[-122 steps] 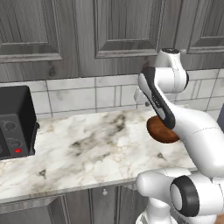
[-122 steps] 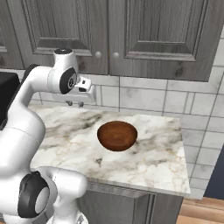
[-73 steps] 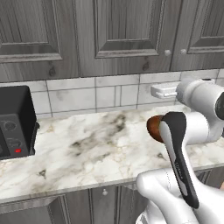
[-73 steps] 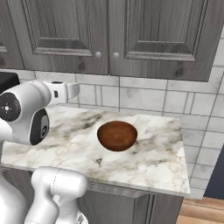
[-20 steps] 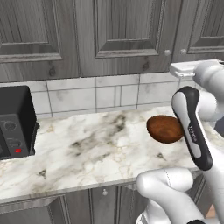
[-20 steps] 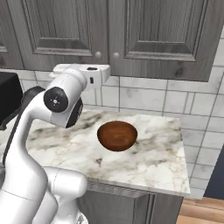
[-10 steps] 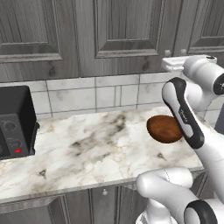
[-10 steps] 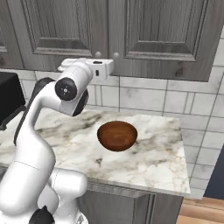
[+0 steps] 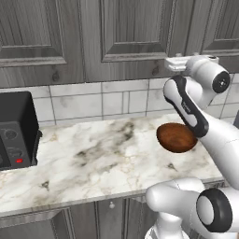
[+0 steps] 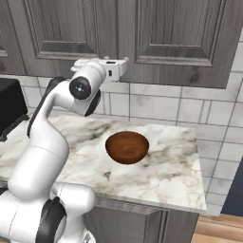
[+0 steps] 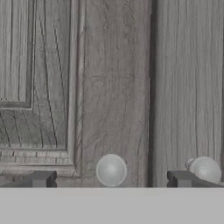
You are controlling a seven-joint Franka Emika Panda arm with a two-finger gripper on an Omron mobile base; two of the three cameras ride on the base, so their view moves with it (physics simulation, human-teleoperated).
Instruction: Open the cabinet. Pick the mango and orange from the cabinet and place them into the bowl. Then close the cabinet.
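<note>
The grey wood-grain cabinet (image 9: 135,32) (image 10: 175,33) hangs over the counter with both doors shut, so the mango and orange are hidden. In the hand view the door (image 11: 113,87) is very close, and two round silver knobs (image 11: 111,169) (image 11: 204,169) flank the seam between the doors. My gripper (image 11: 111,180) is open, and the left knob sits between its dark fingertips (image 11: 40,179). From the base views the gripper (image 9: 170,63) (image 10: 123,64) is held up at the doors' lower edge. The dark reddish-brown bowl (image 9: 176,137) (image 10: 126,146) stands empty on the marble counter below.
A black appliance (image 9: 14,130) stands at the left end of the counter (image 9: 93,158). A white tiled backsplash (image 10: 156,107) runs under the cabinets. The counter ends on the right (image 10: 199,190), just past the bowl.
The hand has risen a little and moved in towards the cabinet doors, now close to the knobs. The jaws stay open. Bowl and doors are unchanged.
</note>
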